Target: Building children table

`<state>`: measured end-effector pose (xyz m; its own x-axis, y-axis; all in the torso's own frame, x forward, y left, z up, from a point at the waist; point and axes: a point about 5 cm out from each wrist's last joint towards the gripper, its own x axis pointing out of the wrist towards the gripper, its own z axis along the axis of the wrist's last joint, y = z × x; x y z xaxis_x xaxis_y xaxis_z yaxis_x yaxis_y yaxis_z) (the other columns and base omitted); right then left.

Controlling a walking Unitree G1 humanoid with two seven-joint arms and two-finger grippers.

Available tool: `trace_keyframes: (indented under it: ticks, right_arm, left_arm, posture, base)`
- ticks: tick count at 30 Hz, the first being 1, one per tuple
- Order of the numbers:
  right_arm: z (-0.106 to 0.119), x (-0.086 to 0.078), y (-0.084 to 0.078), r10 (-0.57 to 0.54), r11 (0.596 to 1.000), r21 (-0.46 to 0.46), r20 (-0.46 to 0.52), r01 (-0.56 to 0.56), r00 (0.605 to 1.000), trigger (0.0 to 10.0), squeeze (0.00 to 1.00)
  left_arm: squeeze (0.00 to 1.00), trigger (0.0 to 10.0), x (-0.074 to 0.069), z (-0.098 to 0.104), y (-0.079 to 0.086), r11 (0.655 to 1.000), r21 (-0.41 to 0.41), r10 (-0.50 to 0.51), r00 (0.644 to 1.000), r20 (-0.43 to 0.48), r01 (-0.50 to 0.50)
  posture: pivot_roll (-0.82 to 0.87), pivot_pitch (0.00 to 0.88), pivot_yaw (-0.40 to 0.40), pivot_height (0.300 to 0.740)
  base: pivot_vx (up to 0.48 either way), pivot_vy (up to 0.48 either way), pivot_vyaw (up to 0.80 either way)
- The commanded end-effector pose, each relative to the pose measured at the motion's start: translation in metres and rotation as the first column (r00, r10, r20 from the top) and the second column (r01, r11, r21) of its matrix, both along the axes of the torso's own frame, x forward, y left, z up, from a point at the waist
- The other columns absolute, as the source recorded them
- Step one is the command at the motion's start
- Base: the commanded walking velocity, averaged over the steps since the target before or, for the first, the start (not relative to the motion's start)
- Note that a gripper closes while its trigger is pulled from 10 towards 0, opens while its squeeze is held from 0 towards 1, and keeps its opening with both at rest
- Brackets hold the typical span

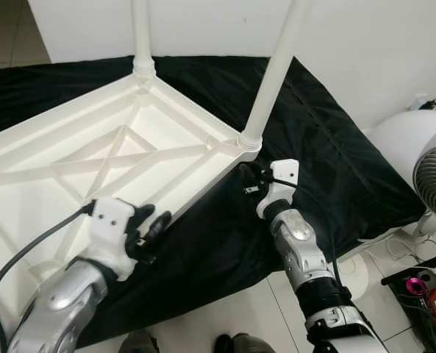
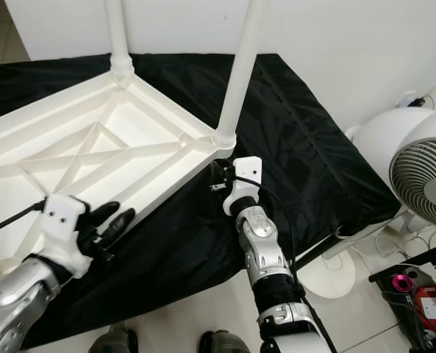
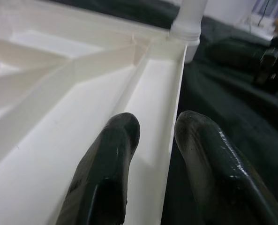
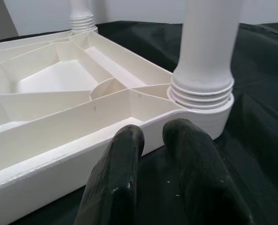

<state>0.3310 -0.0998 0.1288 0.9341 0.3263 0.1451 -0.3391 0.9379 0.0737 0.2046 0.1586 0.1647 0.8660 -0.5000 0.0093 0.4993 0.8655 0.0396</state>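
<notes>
A white plastic table top [image 1: 63, 132] lies upside down on a black cloth [image 1: 335, 147], its ribbed underside facing up. One white leg [image 1: 273, 73] stands screwed into the corner socket nearest my right arm. A second leg [image 1: 140, 29] stands in the far corner. My left gripper [image 1: 155, 215] is at the table's near rim, open; one finger [image 3: 115, 154] is over the inside and the other over the cloth. My right gripper [image 1: 245, 175] sits low on the cloth just short of the corner socket [image 4: 202, 101], fingers a little apart with nothing between them.
A white fan [image 1: 434, 180] on a round base [image 1: 350, 276] stands on the tiled floor to the right. Beside it is a pink and red item [image 1: 423, 287]. A white wall [image 1: 365, 44] rises behind the cloth. Cables trail by the fan.
</notes>
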Motion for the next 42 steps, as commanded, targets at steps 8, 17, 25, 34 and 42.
trace_keyframes:
  ticks: [8, 17, 25, 34, 42]
  right_arm:
    - [0.001, 0.004, 0.01, 0.039, 0.999, -0.003, 0.003, -0.039, 0.999, 10.0, 0.0]
    - [0.0, 0.003, 0.006, 0.027, 1.0, -0.005, 0.005, -0.027, 1.0, 10.0, 0.0]
    - [-0.002, 0.002, 0.006, 0.013, 1.0, 0.001, 0.008, -0.013, 1.0, 10.0, 0.0]
    - [-0.001, 0.002, 0.006, 0.011, 1.0, 0.004, 0.011, -0.011, 1.0, 10.0, 0.0]
    - [0.001, 0.004, 0.004, 0.009, 1.0, -0.003, 0.019, -0.009, 1.0, 10.0, 0.0]
  left_arm:
    - [0.0, 10.0, -0.021, -0.024, -0.002, 0.974, 0.134, -0.165, 0.976, -0.141, 0.184]
    - [0.0, 10.0, -0.013, -0.027, 0.012, 0.97, 0.194, -0.108, 0.974, -0.197, 0.147]
    - [0.0, 10.0, 0.012, -0.028, 0.024, 0.949, 0.314, 0.025, 0.993, -0.111, 0.011]
    - [0.0, 10.0, 0.032, -0.026, 0.026, 0.94, 0.341, 0.039, 0.997, -0.067, -0.014]
    - [0.0, 10.0, 0.066, -0.018, 0.029, 0.936, 0.348, -0.045, 0.999, -0.023, 0.051]
  posture:
    - [0.15, 0.11, -0.128, 0.74]
    - [0.15, 0.112, -0.116, 0.74]
    - [0.13, 0.114, -0.106, 0.74]
    - [0.13, 0.11, -0.106, 0.74]
    - [0.11, 0.102, -0.106, 0.74]
  base:
    - [0.0, 0.0, 0.0]
    - [0.0, 0.0, 0.0]
    - [0.0, 0.0, 0.0]
    - [0.0, 0.0, 0.0]
    - [0.0, 0.0, 0.0]
